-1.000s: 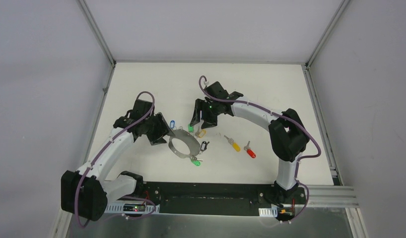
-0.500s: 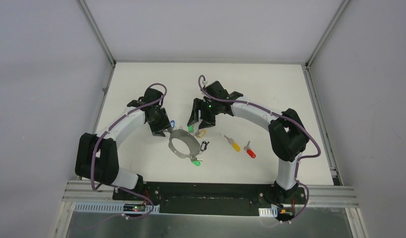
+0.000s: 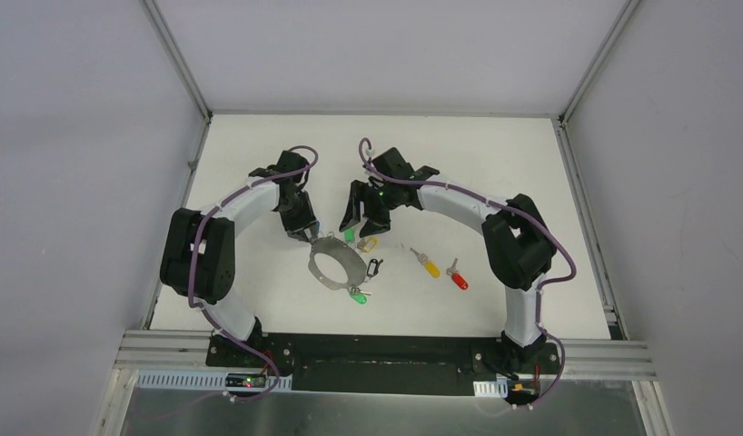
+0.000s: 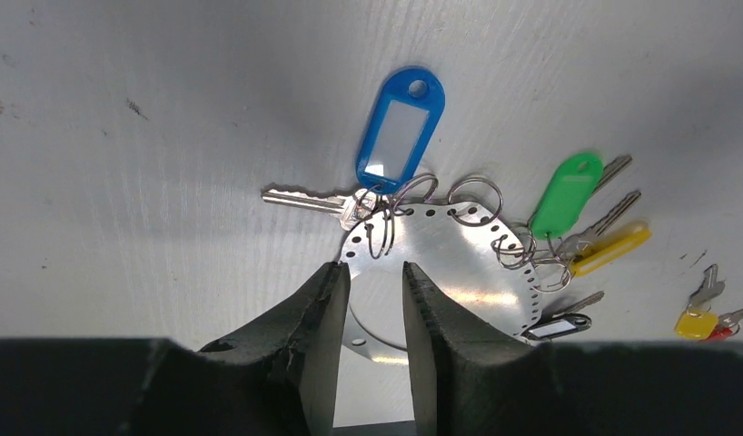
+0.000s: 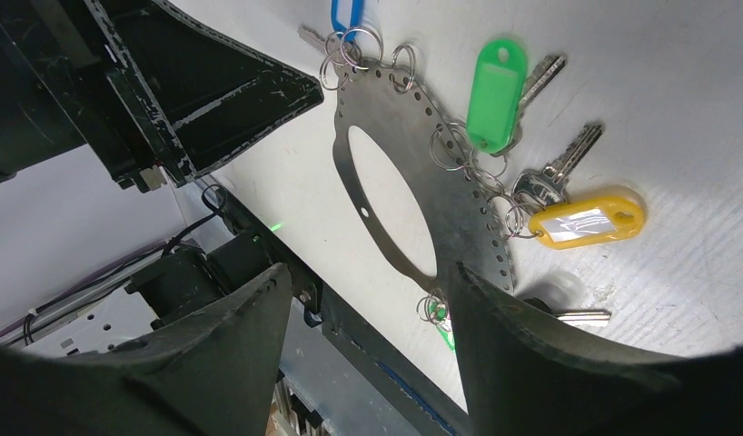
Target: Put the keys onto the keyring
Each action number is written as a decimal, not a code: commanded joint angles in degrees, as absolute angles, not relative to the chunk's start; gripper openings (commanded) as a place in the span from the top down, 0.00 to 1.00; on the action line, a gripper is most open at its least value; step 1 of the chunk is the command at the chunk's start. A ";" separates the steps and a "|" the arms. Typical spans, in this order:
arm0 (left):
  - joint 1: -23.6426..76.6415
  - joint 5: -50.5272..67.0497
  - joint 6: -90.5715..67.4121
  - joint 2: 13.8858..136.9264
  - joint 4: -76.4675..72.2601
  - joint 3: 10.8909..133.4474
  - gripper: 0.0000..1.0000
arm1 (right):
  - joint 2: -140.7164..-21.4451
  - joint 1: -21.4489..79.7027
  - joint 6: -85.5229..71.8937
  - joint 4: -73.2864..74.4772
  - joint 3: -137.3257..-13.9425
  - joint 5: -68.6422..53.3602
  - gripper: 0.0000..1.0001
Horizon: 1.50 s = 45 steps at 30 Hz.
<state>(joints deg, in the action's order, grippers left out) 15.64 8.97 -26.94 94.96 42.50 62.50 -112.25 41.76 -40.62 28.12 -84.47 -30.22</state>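
Left hand [image 4: 372, 272] hangs over the far left edge of the keyring [image 4: 440, 245], its two black fingers narrowly parted and gripping nothing; the metal rim shows in the gap. The keyring, a flat grey hoop with small holes round its edge, lies flat on the white bench [image 3: 495, 163] between both hands.

The left wrist view shows a blue tag [image 4: 400, 127] with a silver key, a green tag [image 4: 566, 193], a yellow tag [image 4: 611, 250] and a black tag [image 4: 554, 327], all hung on the rim by wire rings. From above, the blue tag is partly hidden.

Right hand [image 5: 368, 272] stands wide open, holding nothing, over the ring's far right side.

The top view shows a yellow-headed key [image 3: 430, 267] and a red-headed key [image 3: 459, 280] lying loose to the ring's right, apart from it.
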 commanded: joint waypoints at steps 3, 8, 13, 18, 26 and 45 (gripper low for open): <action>15.21 9.10 -25.23 97.18 41.65 65.19 0.73 | -113.29 41.35 -40.70 27.24 -87.65 -32.31 0.35; 15.21 8.92 -25.16 98.68 41.26 65.13 0.75 | -113.75 41.31 -40.45 27.92 -88.32 -32.39 0.35; 15.29 9.09 -25.07 99.20 40.64 65.37 0.82 | -113.79 41.13 -40.26 28.21 -88.58 -32.30 0.35; 15.29 9.58 -24.41 99.23 40.39 65.69 0.88 | -113.88 41.02 -40.08 28.52 -88.81 -32.26 0.35; 15.29 11.37 -22.53 96.22 40.51 65.27 1.00 | -113.23 40.69 -39.36 29.33 -89.14 -31.91 0.35; 15.29 20.04 -14.10 73.08 43.88 70.27 1.00 | -96.51 39.59 -35.29 12.50 -78.47 -32.00 0.27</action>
<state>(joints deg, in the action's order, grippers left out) 15.64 16.14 -17.63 78.28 44.31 66.30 -105.21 39.83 -36.42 23.75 -81.62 -31.18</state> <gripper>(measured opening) 0.010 0.716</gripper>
